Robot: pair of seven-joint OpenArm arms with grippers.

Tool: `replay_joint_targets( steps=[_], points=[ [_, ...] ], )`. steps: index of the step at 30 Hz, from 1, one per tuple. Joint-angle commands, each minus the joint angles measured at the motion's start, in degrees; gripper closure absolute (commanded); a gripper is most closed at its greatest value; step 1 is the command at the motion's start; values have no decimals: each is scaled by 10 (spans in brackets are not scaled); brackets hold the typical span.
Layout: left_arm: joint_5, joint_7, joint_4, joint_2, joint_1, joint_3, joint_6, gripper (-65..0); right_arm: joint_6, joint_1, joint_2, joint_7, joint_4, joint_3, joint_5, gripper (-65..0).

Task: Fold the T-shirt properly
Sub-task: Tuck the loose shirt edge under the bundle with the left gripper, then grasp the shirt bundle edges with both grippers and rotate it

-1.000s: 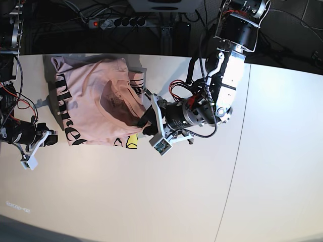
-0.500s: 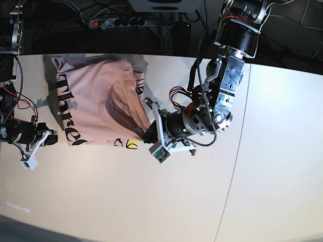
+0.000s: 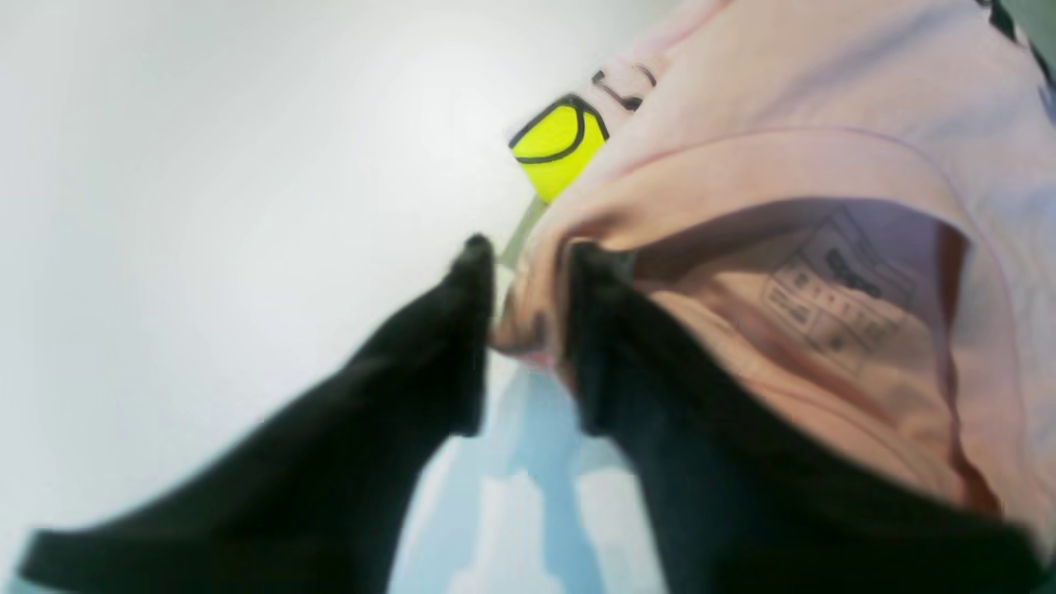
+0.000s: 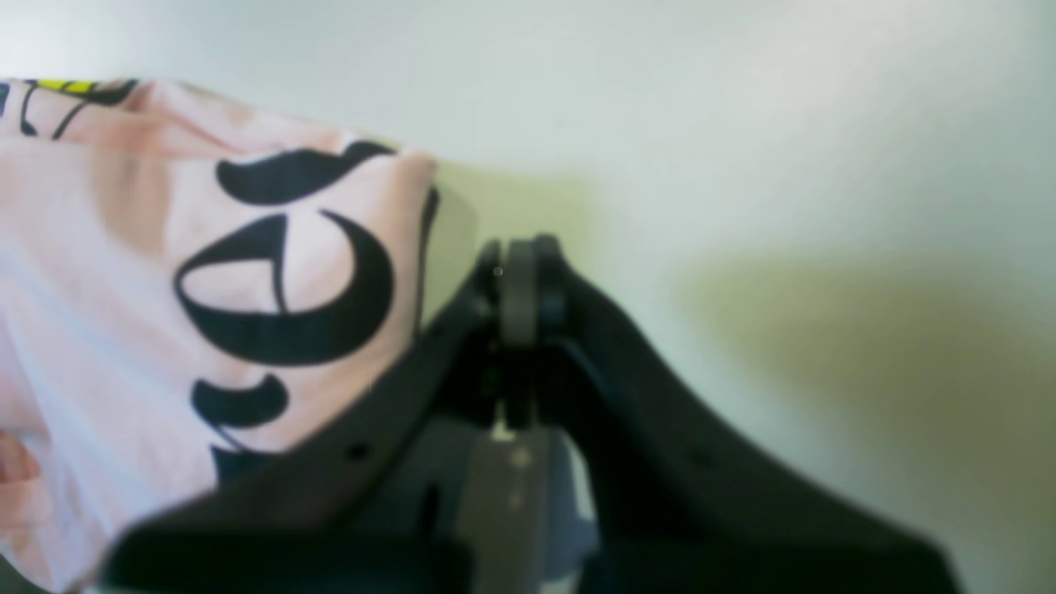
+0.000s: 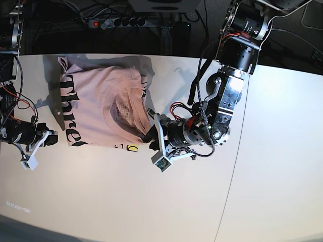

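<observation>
Left wrist view: the left gripper (image 3: 528, 285) has its jaws set narrowly astride the neckline edge of the T-shirt (image 3: 792, 206), which fills the frame from twelve to four o'clock. Whether they pinch the cloth cannot be told. If they lift while it is snagged, the fold would likely drag open. The cotton is pale pink, with a yellow print patch (image 3: 558, 144) at twelve o'clock.

Right wrist view: the right gripper (image 4: 520, 285) is closed on nothing, just beside the black lettering (image 4: 289, 280) at nine o'clock.

Base view: the T-shirt lies part-folded at ten o'clock on the white table (image 5: 151, 201).
</observation>
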Motion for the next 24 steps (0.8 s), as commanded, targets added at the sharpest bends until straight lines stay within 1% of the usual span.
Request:
replay_joint_targets(
  steps=[1, 5, 8, 10, 12, 14, 16, 18, 21, 24],
  points=[
    [-21, -2, 28, 4, -16, -5, 5, -213, 35, 14, 12, 13, 6, 5, 8, 0],
    [-78, 56, 126, 1, -4, -31, 3, -212, 35, 14, 12, 31, 6, 5, 8, 0],
    [-135, 61, 188, -31, 26, -29, 2, -208, 35, 17, 3, 33, 6, 5, 3, 0],
    [-158, 61, 219, -45, 56, -24, -3, -196, 35, 17, -6, 44, 6, 5, -4, 0],
    [-161, 61, 243, -46, 85, -16, -19, -153, 35, 19, -21, 65, 6, 5, -28, 0],
    [-173, 61, 261, -46, 107, 0, -31, -91, 35, 25, -40, 90, 6, 4, -56, 0],
    [-179, 61, 273, -46, 131, 26, -45, -48, 34, 35, -60, 95, 6, 4, -72, 0],
    [-177, 61, 276, -46, 154, 59, -52, -41, 34, 44, -77, 95, 6, 4, -85, 0],
    [-147, 58, 276, -46, 178, 110, -53, -41, 34, 57, -103, 99, 5, 3, -113, 0],
    [-116, 33, 275, -46, 181, 146, -53, -41, 34, 74, -128, 106, -13, -6, -153, 0]
  ],
)
